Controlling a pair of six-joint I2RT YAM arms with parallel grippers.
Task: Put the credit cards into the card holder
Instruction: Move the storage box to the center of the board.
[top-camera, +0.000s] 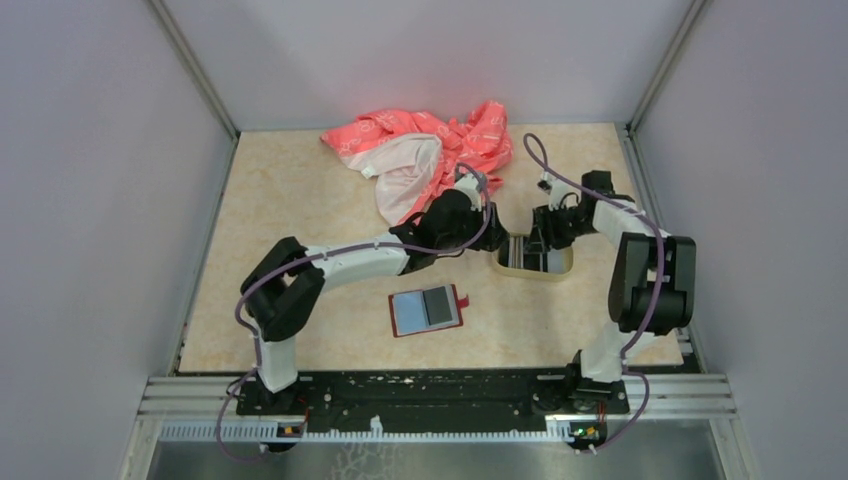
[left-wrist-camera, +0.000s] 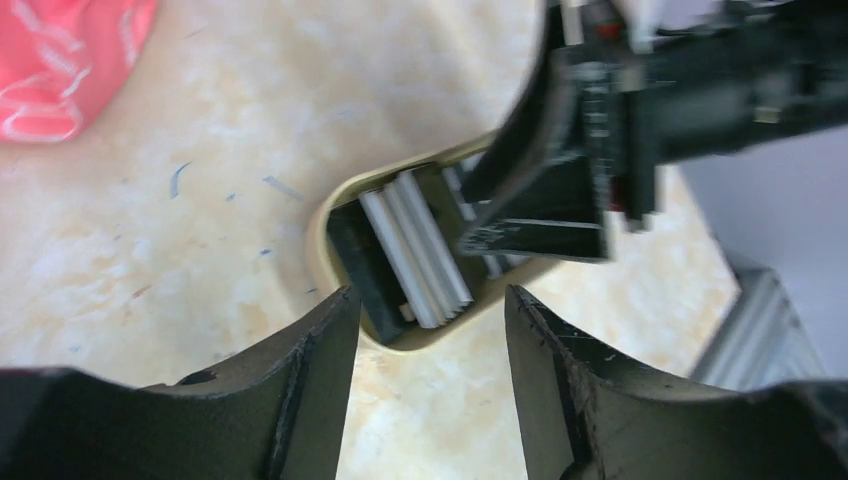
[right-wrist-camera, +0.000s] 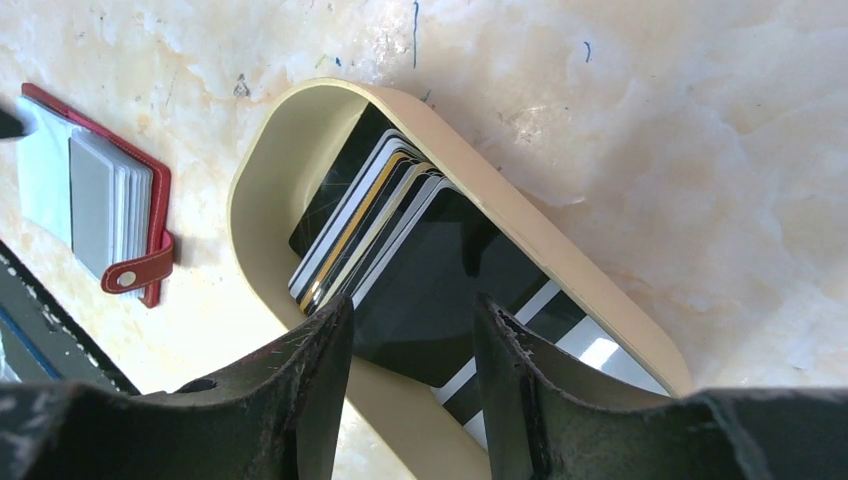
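Credit cards (right-wrist-camera: 400, 250) lie fanned in a slanting stack inside the oval beige tray (right-wrist-camera: 262, 170), their long axis running across the tray's width. The tray sits right of the table's (top-camera: 300, 190) centre. The right gripper (right-wrist-camera: 412, 312) is directly over them, fingers parted astride the near corner of the top black card; I cannot tell whether they pinch it. The left gripper (left-wrist-camera: 432, 298) hovers at the tray's left end, spread and empty. By my reading the right arm is better placed to lift. The card holder (top-camera: 428, 310) lies open toward the near edge, between the arms and apart from the tray.
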